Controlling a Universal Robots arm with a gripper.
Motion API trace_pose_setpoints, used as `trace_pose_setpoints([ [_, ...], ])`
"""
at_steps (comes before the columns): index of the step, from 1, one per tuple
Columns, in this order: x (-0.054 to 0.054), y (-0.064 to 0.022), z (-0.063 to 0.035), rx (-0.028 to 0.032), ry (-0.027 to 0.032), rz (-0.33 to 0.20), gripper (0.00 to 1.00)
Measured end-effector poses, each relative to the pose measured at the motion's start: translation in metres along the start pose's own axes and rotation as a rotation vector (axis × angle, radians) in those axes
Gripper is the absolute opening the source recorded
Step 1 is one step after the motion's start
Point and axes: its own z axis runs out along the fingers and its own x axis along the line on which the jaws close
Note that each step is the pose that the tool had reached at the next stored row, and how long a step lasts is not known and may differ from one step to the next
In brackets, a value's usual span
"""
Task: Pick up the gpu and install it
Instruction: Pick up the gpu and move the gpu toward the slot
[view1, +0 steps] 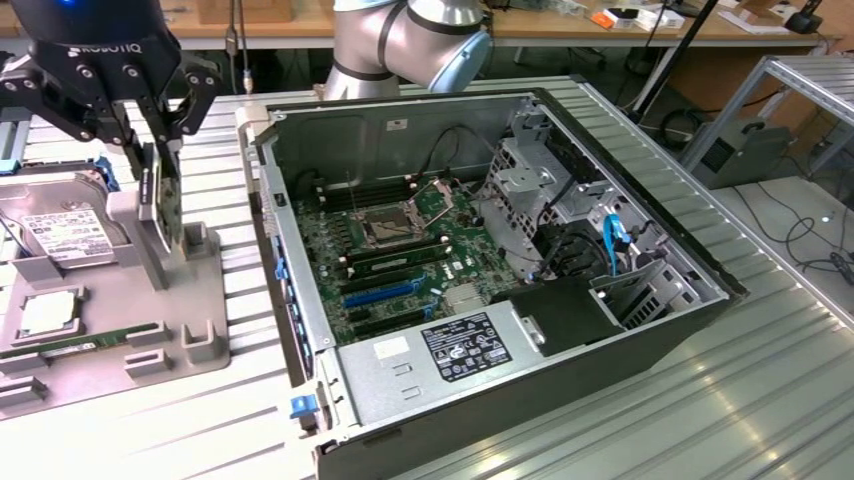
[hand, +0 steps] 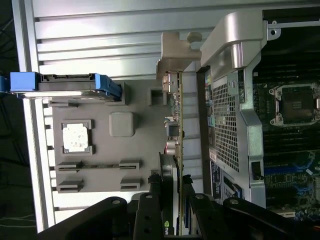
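Observation:
The gpu (view1: 163, 215) is a thin dark card standing on edge at the grey holder tray (view1: 127, 330), beside the hard drive. My gripper (view1: 158, 150) comes down from above and is shut on the card's upper edge. In the wrist view the gpu (hand: 176, 125) appears edge-on, with its metal bracket at the far end, running between my black fingers (hand: 147, 215); my gripper (hand: 172, 202) clamps it. I cannot tell whether its lower edge still rests in the tray. The open computer case (view1: 400, 130) lies at the exterior view's right, its motherboard (view1: 400, 240) exposed with blue slots (view1: 387, 292).
On the holder tray (hand: 100, 150) sit a silver hard drive (view1: 60, 235) with blue rails (hand: 65, 85), a processor chip (view1: 47, 312) (hand: 76, 137) and a memory stick (hand: 97, 166). The case wall (hand: 230, 100) stands close beside the card. The arm's base (view1: 400, 50) rises behind the case.

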Motion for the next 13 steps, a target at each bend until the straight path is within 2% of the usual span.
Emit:
trace_pose_setpoints([
  [13, 0.0, 0.0002, -0.0107, -0.0002, 0.0, 0.0, 0.27],
])
